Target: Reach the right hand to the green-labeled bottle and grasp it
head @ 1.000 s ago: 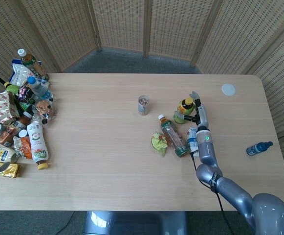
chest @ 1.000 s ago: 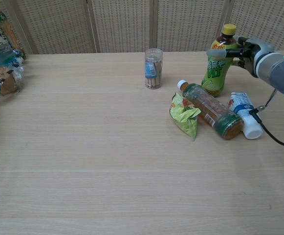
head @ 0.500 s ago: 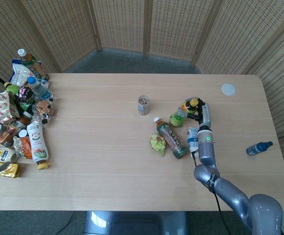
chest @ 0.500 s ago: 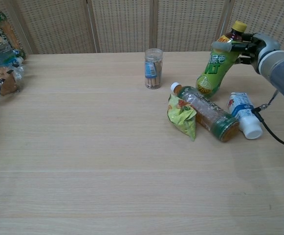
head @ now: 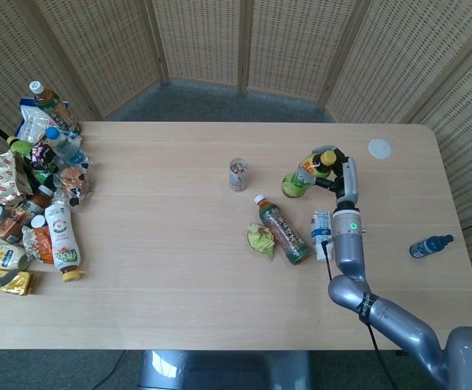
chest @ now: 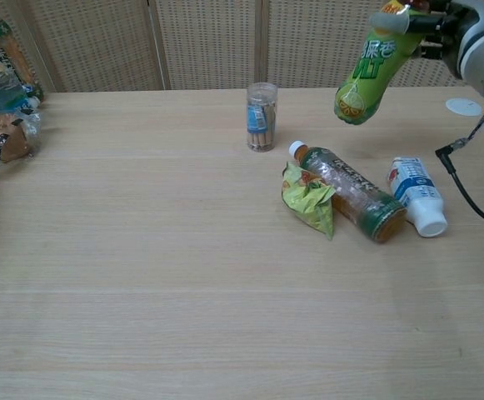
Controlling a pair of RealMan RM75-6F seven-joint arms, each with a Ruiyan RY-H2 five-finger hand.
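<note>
Bottle (chest: 370, 71) grasped by right hand (chest: 441, 29), clear of the desk (chest: 142, 275).
It hangs tilted, neck in the fingers, base toward the left.

Even, bright overhead light in both views. Shadows soft, short, close under objects. Mild sheen on table (chest: 142, 275), no hard glare. Head view sharp centre, slight bending toward frame edges. Chest view crisp foreground, upper-right corner slightly soft.

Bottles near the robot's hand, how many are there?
3. The green-labeled bottle is lifted in the right hand, the brown tea bottle lies below, and the small white bottle lies beside it.
</note>
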